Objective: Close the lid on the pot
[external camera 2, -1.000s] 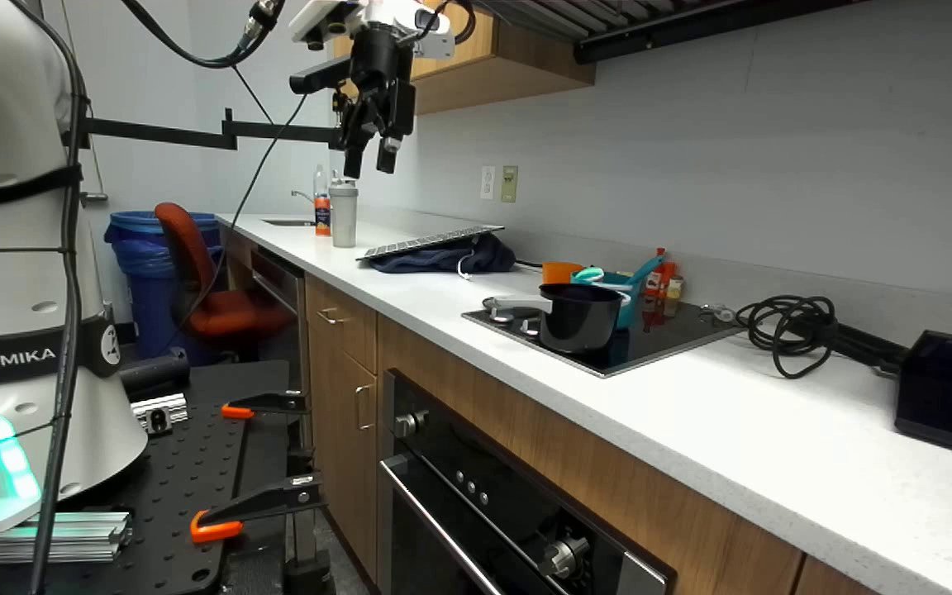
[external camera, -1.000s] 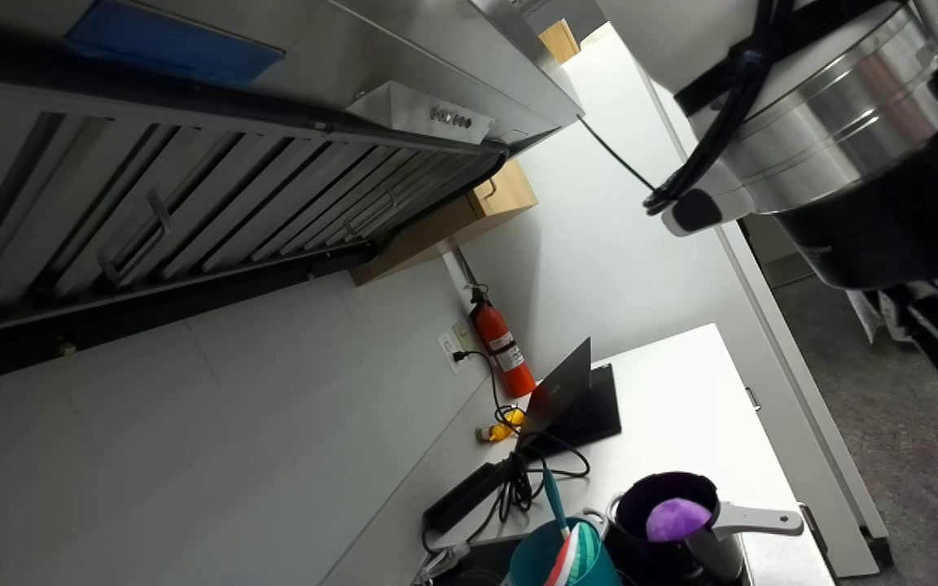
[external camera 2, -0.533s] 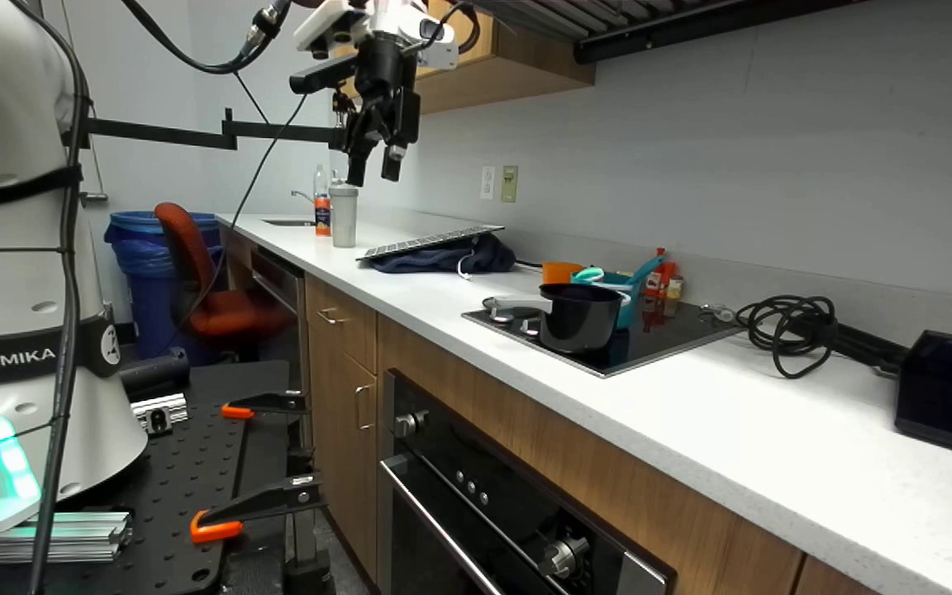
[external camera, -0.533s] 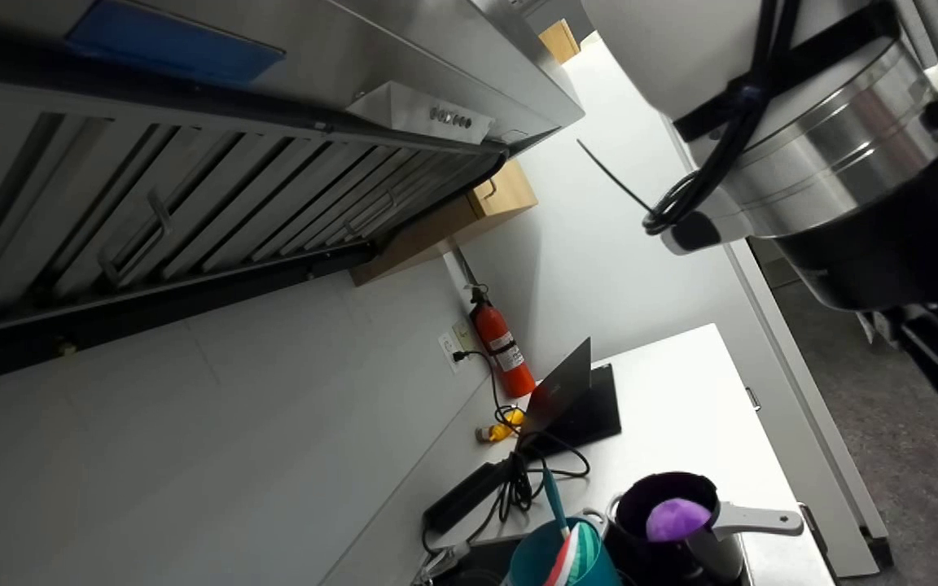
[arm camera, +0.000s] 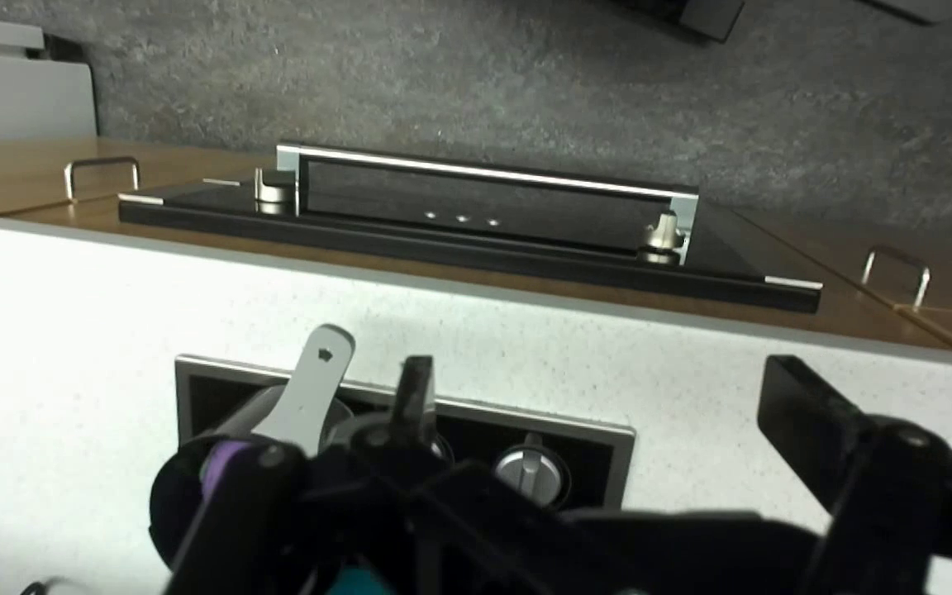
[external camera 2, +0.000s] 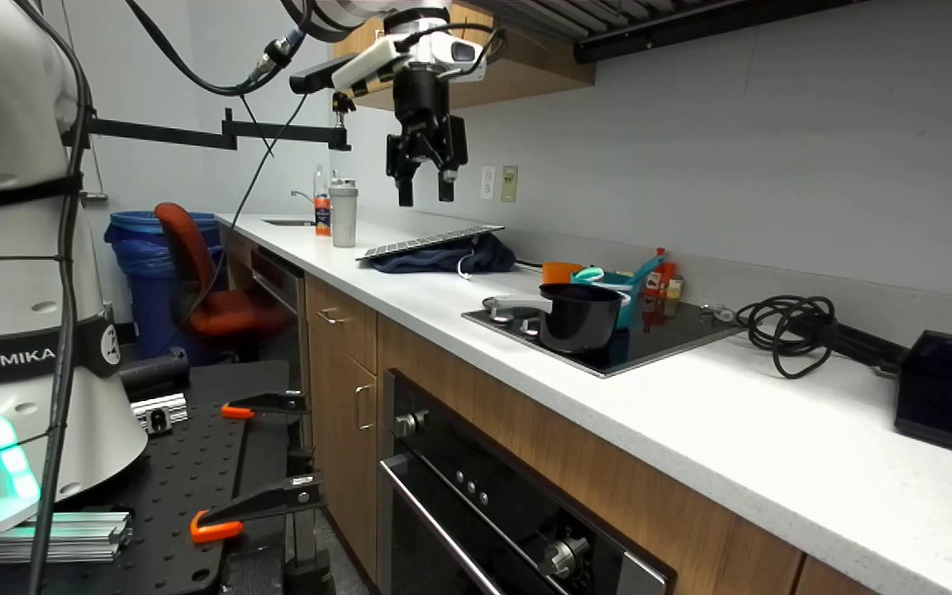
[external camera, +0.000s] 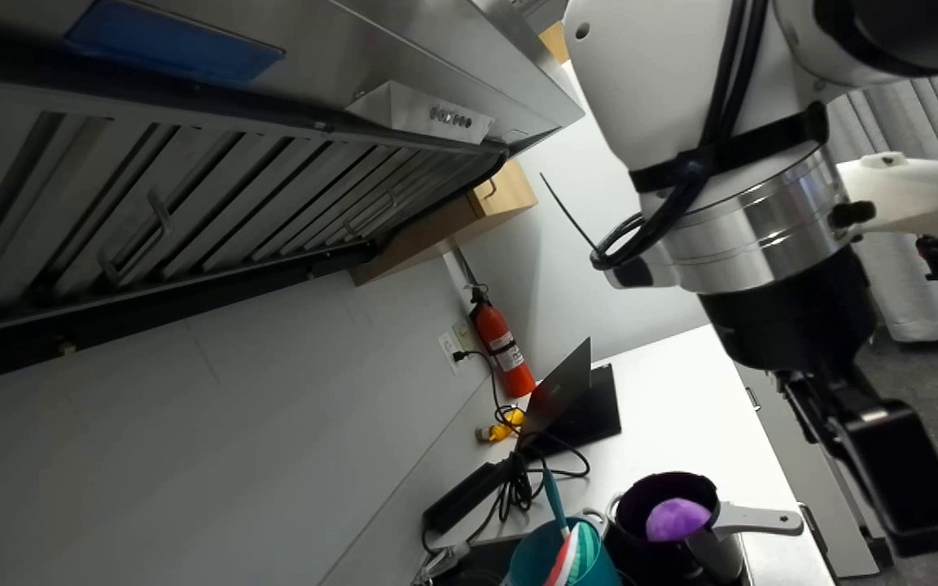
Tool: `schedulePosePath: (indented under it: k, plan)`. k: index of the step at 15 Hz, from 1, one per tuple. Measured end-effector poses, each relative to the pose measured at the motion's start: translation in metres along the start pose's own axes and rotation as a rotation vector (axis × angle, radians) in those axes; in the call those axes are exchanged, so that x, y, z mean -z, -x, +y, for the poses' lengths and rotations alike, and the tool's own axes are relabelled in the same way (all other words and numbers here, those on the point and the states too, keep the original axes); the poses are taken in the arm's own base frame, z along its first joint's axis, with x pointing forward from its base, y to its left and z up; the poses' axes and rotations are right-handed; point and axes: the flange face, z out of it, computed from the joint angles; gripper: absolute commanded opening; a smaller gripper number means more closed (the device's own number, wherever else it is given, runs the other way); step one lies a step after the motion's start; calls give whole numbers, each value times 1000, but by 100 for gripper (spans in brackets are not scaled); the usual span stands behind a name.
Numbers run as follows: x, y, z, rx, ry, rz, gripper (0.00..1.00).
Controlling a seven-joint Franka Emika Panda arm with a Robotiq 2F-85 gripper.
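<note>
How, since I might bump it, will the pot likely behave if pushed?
The pot may slide, since the cooktop beneath looks glossy. Its handle sticks out sideways, so pushing there could swivel it. Squat and upright, it seems unlikely to tip.

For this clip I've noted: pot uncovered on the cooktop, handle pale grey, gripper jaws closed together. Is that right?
Not the gripper: it is open, its fingers standing apart, as the wrist view shows. The rest stands: the pot is uncovered on the cooktop, its handle pale grey.
</note>
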Motion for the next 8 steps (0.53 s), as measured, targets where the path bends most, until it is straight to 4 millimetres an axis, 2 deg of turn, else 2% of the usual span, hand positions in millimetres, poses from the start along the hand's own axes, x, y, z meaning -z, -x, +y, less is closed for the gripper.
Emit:
schedulePosePath:
  k: [8]
  plan:
    - [-22, -48, 0, 33, -52, 160, 100]
